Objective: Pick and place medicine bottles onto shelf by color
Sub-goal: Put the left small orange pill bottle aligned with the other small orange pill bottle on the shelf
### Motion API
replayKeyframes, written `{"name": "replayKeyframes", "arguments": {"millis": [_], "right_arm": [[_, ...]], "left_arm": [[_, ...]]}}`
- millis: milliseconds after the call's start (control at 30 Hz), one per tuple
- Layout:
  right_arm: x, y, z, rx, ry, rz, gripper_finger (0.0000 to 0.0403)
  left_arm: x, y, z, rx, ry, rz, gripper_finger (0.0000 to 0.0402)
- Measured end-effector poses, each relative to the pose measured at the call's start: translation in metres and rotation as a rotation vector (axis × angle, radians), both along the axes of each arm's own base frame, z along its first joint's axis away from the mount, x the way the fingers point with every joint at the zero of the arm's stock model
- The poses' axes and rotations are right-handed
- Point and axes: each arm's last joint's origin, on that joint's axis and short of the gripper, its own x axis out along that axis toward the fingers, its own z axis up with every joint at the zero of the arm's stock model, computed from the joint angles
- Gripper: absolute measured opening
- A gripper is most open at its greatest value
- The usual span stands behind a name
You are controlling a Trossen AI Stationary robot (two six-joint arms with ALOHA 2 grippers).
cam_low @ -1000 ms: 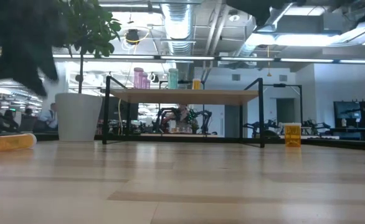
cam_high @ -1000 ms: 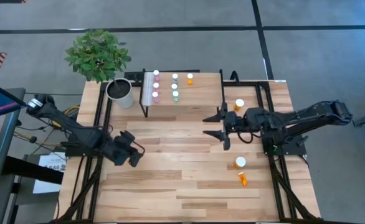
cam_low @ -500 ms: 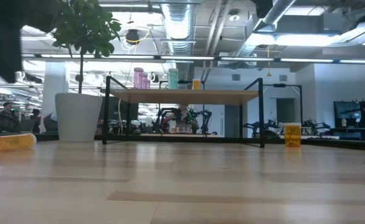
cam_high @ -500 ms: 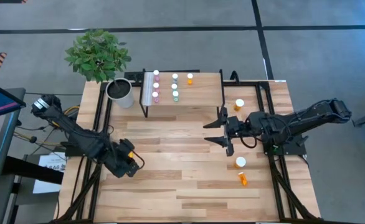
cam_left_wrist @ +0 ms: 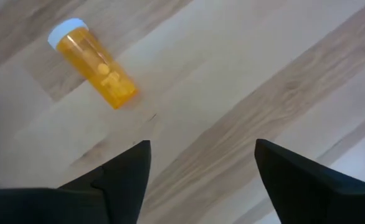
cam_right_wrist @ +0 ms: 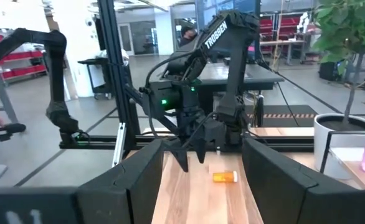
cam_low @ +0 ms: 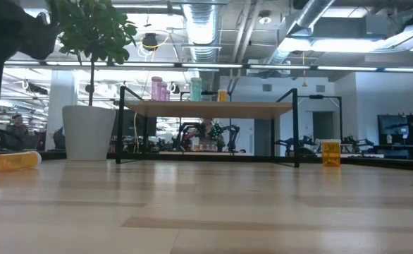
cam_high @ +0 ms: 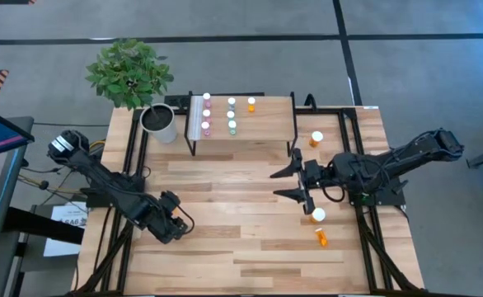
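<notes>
Left hand (cam_left_wrist: 201, 171) open over lying orange bottle (cam_left_wrist: 92, 62); right hand (cam_high: 289, 181) open.

Only legible txt: "TROSSEN" in white caps on the far arm's (cam_right_wrist: 223, 46) dark upper link, seen ahead of the right gripper (cam_right_wrist: 198, 180). No readable txt on bottle labels.

Matt pale wood tabletop (cam_high: 241, 198); translucent orange plastic bottle (cam_left_wrist: 93, 62) (white cap); shelf (cam_high: 262, 124) on thin black metal legs.

Wooden table (cam_high: 225, 247): shelf (cam_high: 266, 124) (vials on top), plant pot (cam_high: 160, 122), four orange bottles (cam_high: 316, 214).
</notes>
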Motion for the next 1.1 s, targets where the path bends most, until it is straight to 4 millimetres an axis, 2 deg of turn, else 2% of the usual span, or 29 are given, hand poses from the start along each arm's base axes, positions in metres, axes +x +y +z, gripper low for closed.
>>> {"name": "replayKeyframes", "arguments": {"millis": [333,500,733,900,1100], "right_arm": [[0.0,-0.001,0.0,-0.011,0.004,-0.006,0.0242],[0.0,-0.001,-0.001,-0.012,0.004,-0.006,0.0242],[0.0,-0.001,0.0,-0.023,-0.002,-0.009,0.0242],[0.0,-0.001,0.0,-0.025,-0.002,-0.015,0.0242],[0.0,-0.002,0.0,-0.029,-0.001,-0.017,0.0242]], "left_arm": [[-0.006,-0.003,0.0,-0.012,0.021,0.058,0.0287],[-0.013,0.001,-0.001,0.044,0.07,0.109,0.0287],[-0.012,0.024,-0.022,0.085,0.117,0.166,0.0287],[-0.006,0.036,-0.03,0.098,0.098,0.17,0.0287],[-0.004,0.05,-0.047,0.059,0.106,0.175,0.0287]]}}
